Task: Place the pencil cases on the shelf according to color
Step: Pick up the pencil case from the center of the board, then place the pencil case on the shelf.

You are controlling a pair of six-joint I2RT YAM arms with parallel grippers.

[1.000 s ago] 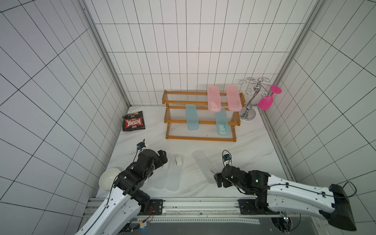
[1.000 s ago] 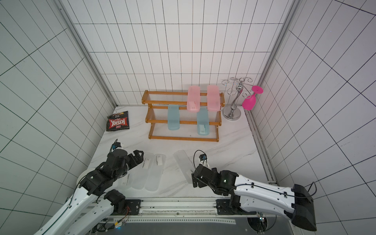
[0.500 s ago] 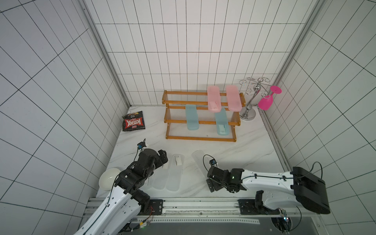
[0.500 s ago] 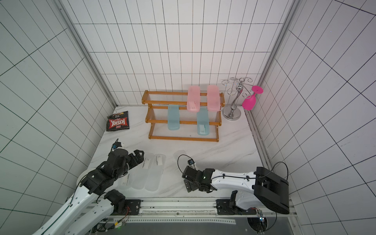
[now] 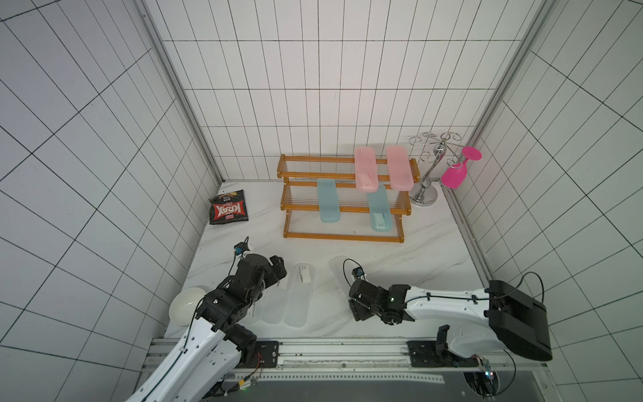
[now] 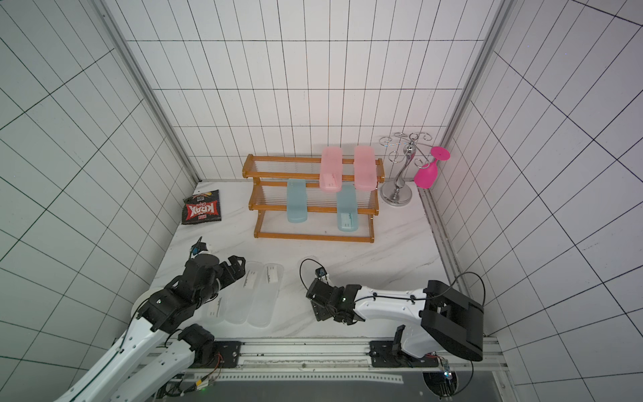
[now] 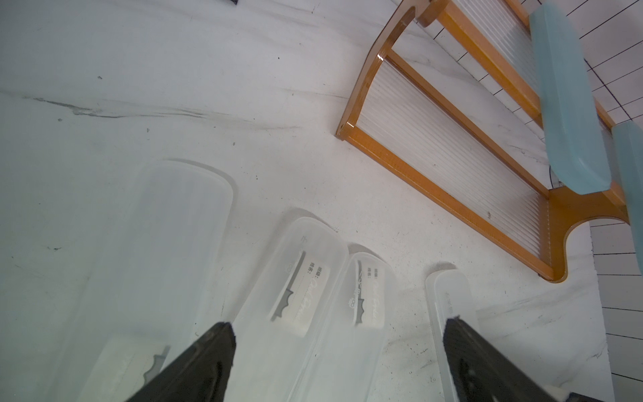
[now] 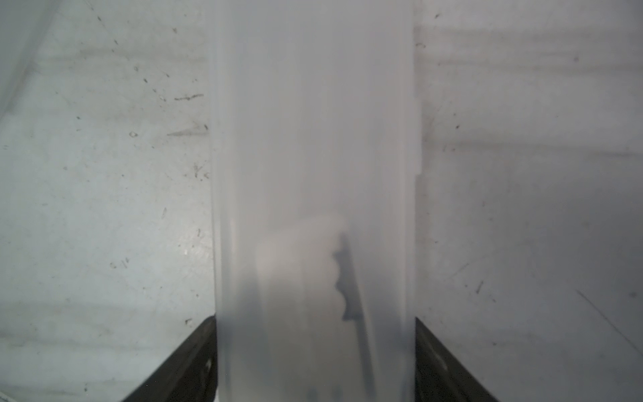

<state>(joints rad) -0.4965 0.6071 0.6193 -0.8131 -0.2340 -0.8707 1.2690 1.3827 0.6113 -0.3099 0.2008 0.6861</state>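
White and round, the bowl (image 5: 188,305) at 8 o'clock looks empty. Next comes my left gripper (image 7: 337,329). Its fingers are wide apart and hold nothing; it hangs over three clear cases (image 6: 266,296) lying side by side at 7 o'clock. I see white labels on them but no pens inside. At 5 o'clock my right gripper (image 8: 315,320) is down on the fourth clear case (image 8: 313,139), which lies flat on the table (image 5: 417,250). My fingers hug its two long sides, because that narrow way fits between them. At 12 o'clock the shelf (image 5: 342,237) has two pink cases (image 5: 365,170) on top and two blue cases (image 5: 328,205) in the middle, one colour on each step. The bottom step is bare, so I think the clear ones go there.
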